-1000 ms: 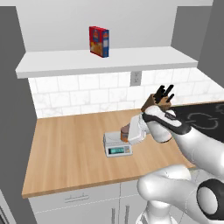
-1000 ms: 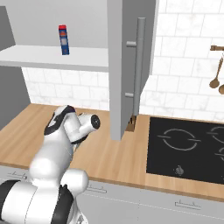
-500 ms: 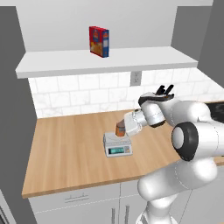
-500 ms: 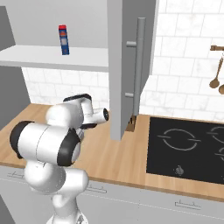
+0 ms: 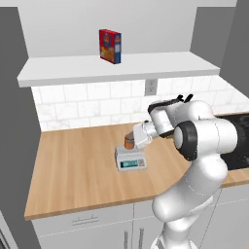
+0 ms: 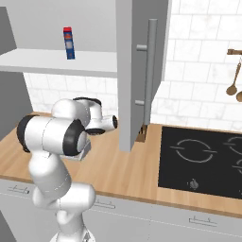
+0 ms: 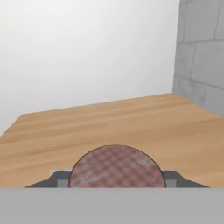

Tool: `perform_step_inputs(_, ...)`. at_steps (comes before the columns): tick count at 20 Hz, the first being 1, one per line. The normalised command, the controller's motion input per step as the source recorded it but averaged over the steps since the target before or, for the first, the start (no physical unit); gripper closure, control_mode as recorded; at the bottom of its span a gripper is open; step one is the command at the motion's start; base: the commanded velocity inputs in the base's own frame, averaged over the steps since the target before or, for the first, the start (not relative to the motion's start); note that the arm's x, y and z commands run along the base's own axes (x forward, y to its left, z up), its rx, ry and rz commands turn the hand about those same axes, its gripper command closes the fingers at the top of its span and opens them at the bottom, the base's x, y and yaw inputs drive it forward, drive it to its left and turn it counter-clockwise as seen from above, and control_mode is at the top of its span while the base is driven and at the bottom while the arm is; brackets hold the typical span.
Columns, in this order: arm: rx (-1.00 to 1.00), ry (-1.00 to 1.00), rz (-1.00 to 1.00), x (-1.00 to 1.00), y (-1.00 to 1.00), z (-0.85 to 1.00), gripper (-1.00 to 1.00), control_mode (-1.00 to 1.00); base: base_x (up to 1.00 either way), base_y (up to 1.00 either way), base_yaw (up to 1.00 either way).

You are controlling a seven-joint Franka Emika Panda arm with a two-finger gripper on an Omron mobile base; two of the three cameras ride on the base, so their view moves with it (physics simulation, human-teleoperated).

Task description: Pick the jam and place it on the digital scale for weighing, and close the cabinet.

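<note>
One jam jar (image 5: 129, 142) sits upright on the digital scale (image 5: 130, 159) on the wooden counter (image 5: 73, 170). To its right the pincer (image 5: 134, 141) closes on the jar from the side; the hand view shows the plaid lid (image 7: 116, 167) between its dark fingers (image 7: 57, 178). Farther right, the cabinet door (image 6: 142, 71) stands open.

The jam (image 5: 129, 142) was half hidden behind the white hand, and its lid (image 7: 116, 166) was cut off by the hand view's bottom edge. The arm covered most of the digital scale (image 6: 84, 151) in the right base view. The gripper's fingers could not be made out.
</note>
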Motion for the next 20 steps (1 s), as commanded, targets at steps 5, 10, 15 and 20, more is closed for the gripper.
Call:
perform_step_inputs(5,-0.02,0.0,-0.04,-0.09,0.03,-0.16,1.0,-1.0,0.0,0.0,0.0)
perform_step_inputs(10,0.0,0.0,0.0,-0.42,0.0,0.0,1.0,-1.0,0.0,0.0,0.0)
perform_step_inputs(15,0.0,-0.01,0.0,-0.18,0.0,0.0,1.0,-1.0,0.0,0.0,0.0)
perform_step_inputs(20,0.0,0.0,0.0,-0.09,0.0,-0.01,1.0,-1.0,0.0,0.0,0.0)
